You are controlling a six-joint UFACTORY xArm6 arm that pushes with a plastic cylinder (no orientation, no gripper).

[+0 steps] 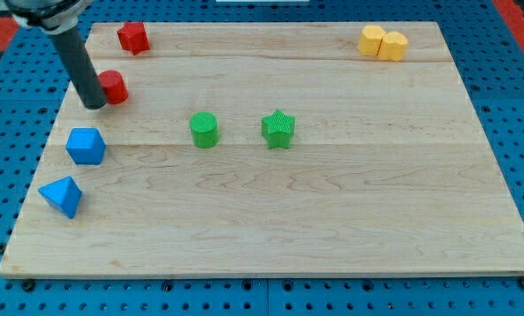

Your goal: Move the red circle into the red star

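Observation:
The red circle (114, 87) lies near the board's upper left. The red star (133, 37) sits above it, close to the board's top edge, a short gap away. My dark rod comes down from the view's top left, and my tip (93, 104) rests on the board against the red circle's lower left side, partly hiding it.
A blue block (85, 145) and a blue pyramid-like block (61, 196) lie at the left edge below my tip. A green cylinder (204, 129) and green star (278, 128) sit mid-board. Two yellow blocks (383, 42) sit together at the top right. The wooden board (332, 219) lies on blue pegboard.

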